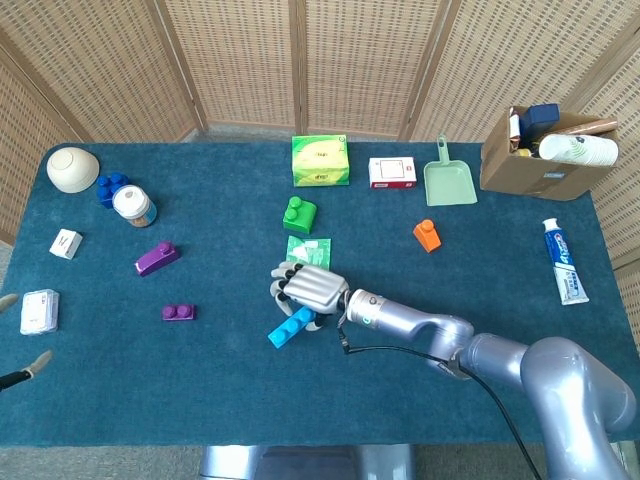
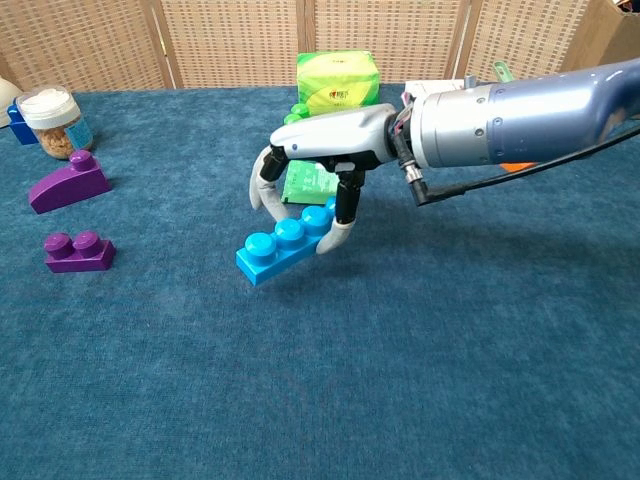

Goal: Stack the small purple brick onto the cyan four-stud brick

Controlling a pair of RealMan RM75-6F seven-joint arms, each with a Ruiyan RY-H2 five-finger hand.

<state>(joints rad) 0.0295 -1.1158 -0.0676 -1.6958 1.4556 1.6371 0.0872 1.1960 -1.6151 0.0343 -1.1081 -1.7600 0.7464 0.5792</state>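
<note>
Curling over one end of the cyan four-stud brick (image 2: 283, 243), the right hand's (image 2: 318, 160) fingers (image 2: 341, 228) clamp it, tilted, low over the blue bench (image 2: 420, 360). At its 9 o'clock, well apart, the small purple brick (image 2: 78, 252) lies flat. Only the left hand's fingertips (image 1: 22, 372) show, apart.

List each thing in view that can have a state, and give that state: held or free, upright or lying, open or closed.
Right hand: holds the cyan brick.
Cyan four-stud brick: held at one end, tilted, studs up.
Small purple brick: free on the cloth, studs up.
Jar: upright, lid on.
Toothpaste tube: lying flat.
Cardboard box: open, filled.
Bowl: upright, open side up.
</note>
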